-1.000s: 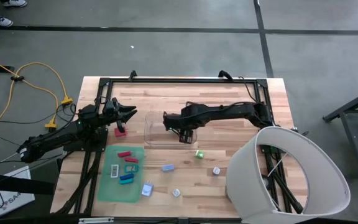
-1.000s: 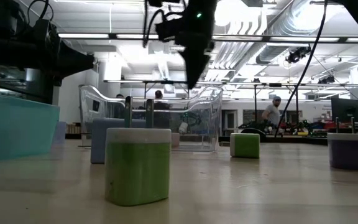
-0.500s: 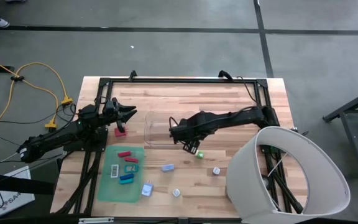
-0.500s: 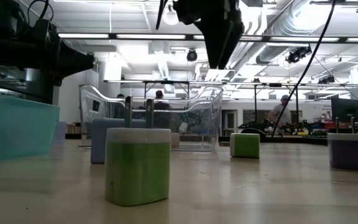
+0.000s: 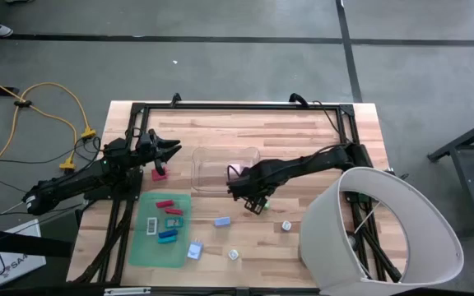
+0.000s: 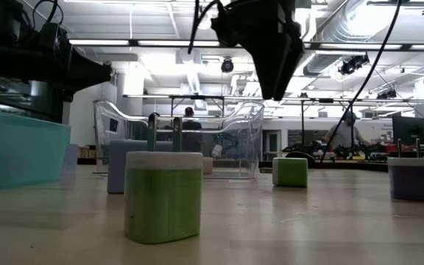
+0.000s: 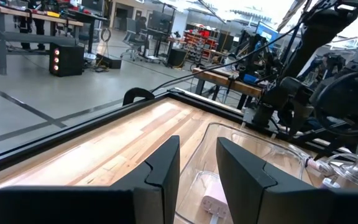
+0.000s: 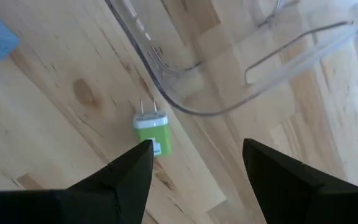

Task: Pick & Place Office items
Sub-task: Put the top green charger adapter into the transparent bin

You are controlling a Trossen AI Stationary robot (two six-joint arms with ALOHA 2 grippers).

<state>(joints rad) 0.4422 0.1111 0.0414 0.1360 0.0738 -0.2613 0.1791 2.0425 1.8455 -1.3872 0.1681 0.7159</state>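
The right gripper (image 8: 194, 165) hangs with jaws spread above the green plug (image 8: 150, 132), which lies on the table (image 5: 319, 131) just beside the bin (image 8: 241, 74), seemingly untouched.

Green block (image 6: 163, 196) before clear bin (image 6: 179, 140)

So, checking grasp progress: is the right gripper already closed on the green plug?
No, the right gripper is open, with the green plug lying untouched on the table ahead of it.
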